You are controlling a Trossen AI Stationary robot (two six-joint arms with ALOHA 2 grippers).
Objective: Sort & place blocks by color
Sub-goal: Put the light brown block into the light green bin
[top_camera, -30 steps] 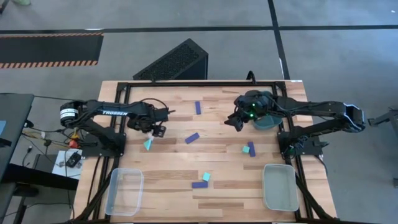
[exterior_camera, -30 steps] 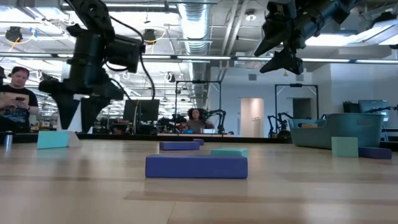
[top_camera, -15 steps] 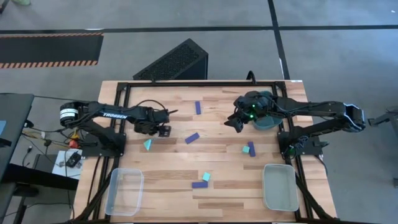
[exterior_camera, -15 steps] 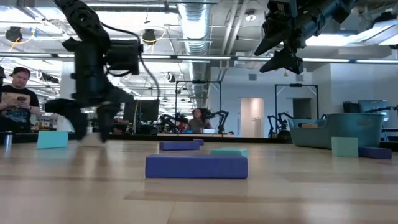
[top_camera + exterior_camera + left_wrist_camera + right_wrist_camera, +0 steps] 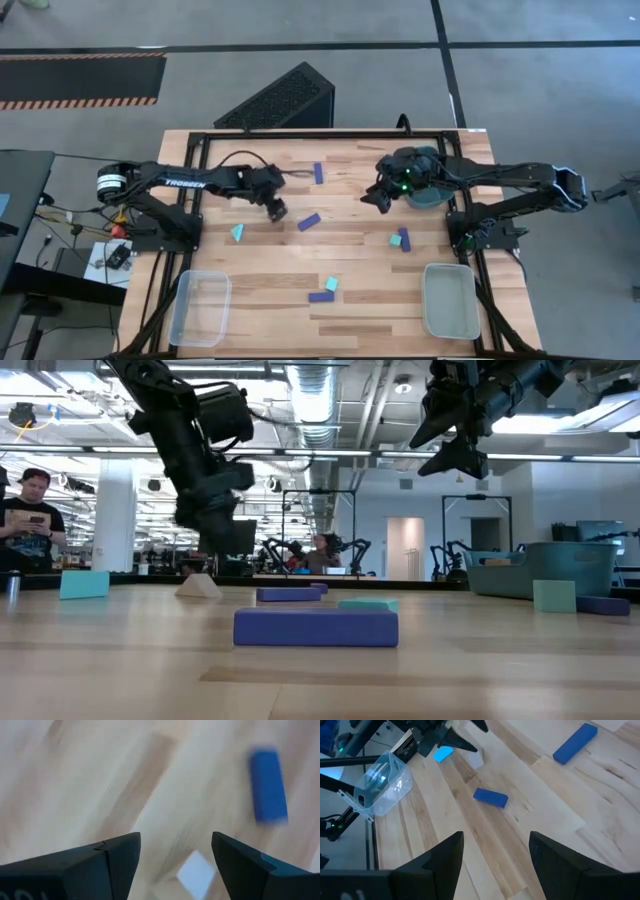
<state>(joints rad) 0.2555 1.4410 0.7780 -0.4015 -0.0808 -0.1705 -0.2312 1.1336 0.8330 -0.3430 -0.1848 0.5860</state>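
While the blocks lie spread over the wooden table (image 5: 260, 265), the left gripper (image 5: 277, 211) is held low over a pale wood piece (image 5: 196, 872), which is seen between its open fingers (image 5: 120, 855). Nothing is held in it. A dark blue bar (image 5: 309, 221) lies just beside it, and a teal wedge (image 5: 238, 232) is close by. More blue bars and teal cubes are spread nearer the two clear trays (image 5: 201, 306). The right gripper (image 5: 381, 198) is kept high above the table, partly open and empty. The step in hand looks like picking up the pale piece. Next, the fingers would need to be lowered around it and closed.
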